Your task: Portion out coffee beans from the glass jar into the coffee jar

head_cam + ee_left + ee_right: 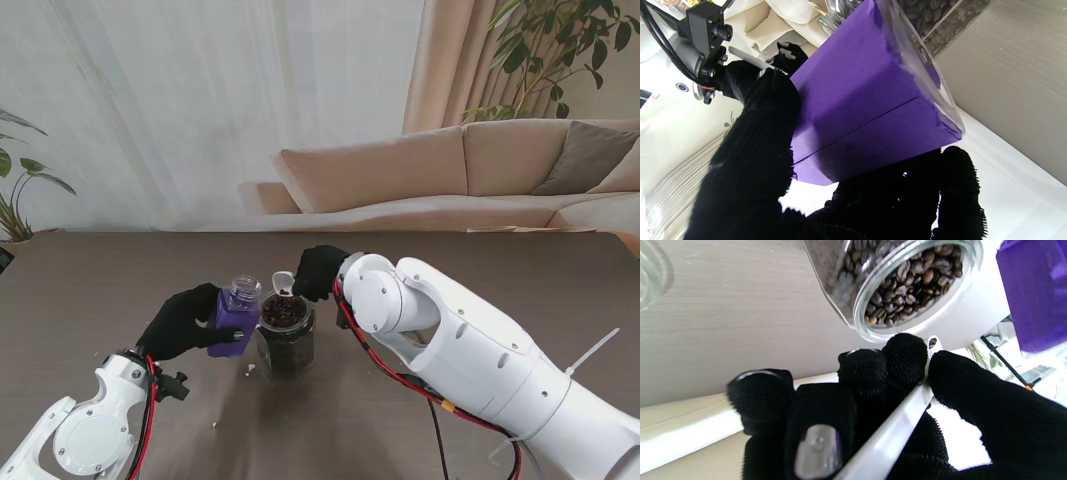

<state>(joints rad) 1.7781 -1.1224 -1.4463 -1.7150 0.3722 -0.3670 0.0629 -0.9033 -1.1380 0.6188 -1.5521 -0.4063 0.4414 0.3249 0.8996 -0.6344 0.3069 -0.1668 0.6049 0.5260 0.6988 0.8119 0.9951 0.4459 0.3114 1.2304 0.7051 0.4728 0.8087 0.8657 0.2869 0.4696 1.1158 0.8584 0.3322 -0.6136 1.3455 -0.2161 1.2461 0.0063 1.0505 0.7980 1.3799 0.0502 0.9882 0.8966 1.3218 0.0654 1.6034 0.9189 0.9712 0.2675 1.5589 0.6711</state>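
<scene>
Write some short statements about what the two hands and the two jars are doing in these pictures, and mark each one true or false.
1. The left hand holds the purple-labelled jar. True.
2. The glass jar is empty. False: it is full of coffee beans.
3. The right hand grips a white scoop by its handle. True.
4. The purple-labelled jar has a lid on. False: its mouth is open.
5. The glass jar lies on its side. False: it stands upright on the table.
</scene>
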